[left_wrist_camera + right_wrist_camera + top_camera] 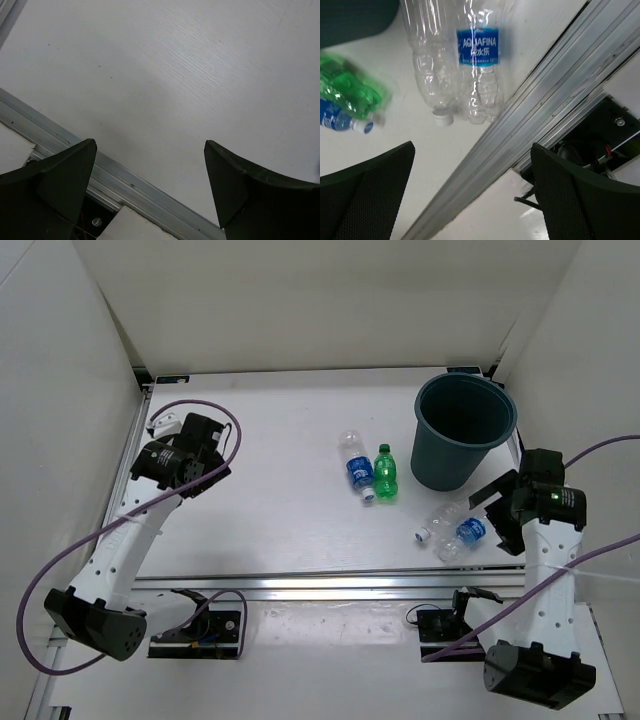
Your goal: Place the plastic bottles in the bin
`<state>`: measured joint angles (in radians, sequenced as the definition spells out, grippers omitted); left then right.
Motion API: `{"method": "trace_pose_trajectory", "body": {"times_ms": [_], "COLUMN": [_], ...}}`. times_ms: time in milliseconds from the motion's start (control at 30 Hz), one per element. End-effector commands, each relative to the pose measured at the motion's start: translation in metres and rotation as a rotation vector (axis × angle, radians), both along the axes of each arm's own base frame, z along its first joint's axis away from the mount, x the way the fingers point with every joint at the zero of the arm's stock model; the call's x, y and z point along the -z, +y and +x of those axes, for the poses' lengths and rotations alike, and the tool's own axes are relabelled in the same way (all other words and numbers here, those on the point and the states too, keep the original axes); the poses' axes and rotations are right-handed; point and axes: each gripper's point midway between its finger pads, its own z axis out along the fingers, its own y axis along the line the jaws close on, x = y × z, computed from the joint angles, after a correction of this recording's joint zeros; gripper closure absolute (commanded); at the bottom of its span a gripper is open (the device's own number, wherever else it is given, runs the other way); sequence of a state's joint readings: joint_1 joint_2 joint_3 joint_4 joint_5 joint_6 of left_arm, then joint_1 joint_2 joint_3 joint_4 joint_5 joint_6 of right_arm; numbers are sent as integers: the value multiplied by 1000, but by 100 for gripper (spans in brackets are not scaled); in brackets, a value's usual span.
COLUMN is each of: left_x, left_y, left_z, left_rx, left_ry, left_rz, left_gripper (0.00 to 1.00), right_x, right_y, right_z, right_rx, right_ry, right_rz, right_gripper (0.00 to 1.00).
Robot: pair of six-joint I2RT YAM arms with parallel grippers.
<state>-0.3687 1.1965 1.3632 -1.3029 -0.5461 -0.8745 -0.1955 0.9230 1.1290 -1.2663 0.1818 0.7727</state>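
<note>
Right fingers (370,200) spread wide, blue-labelled bottle (477,60) just ahead; left fingers (55,185) wide too.

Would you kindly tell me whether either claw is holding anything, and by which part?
Nothing is held. The left claw is open over the table; the right claw is open near the clear bottles, touching none of them.

We've got a dark teal round plastic bin (465,430) standing upright at the back right. Left of it, a bright green plastic bottle (385,473) and a clear blue-labelled bottle (356,469) lie side by side, caps pointing opposite ways. In front of the bin lie a clear white-capped bottle (443,520) and an Aquafina-labelled clear bottle (470,531), touching.
</note>
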Motion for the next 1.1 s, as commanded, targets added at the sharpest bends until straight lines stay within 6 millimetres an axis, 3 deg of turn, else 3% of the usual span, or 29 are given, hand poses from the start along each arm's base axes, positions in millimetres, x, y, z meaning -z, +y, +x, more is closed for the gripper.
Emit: {"method": "trace_pose_trajectory", "body": {"times_ms": [0,200,267,300,400,533,767,967,1067], "left_x": [-12,-10,-9,-10,-7,-8,-13,-3,-3], "left_y": [13,20,22,24,16,8,14,15,15], "left_z": [-8,-18,-19,-17,-14,-12,-18,-23,-23], "left_rx": [-49,-72,-83,-85,-50,3,-2,-2,-2], "left_ry": [-48,-69,-77,-82,-68,-56,-75,-50,-50], "left_rz": [29,32,29,31,-26,-73,-63,-55,-55], "left_gripper": [0,0,0,0,0,0,0,0,0], "right_x": [2,26,27,37,53,92,129,162,164], "right_y": [15,23,22,23,21,11,4,5,7], "right_z": [15,29,43,49,55,54,40,27,25], "right_rx": [-132,-156,-162,-166,-162,-110,-61,-48,-81], "right_ry": [-46,-11,-78,-69,-22,88,201,298,310], "right_rz": [71,138,139,153,168,153,129,156,164], "right_gripper": [0,0,0,0,0,0,1,21,43]}}
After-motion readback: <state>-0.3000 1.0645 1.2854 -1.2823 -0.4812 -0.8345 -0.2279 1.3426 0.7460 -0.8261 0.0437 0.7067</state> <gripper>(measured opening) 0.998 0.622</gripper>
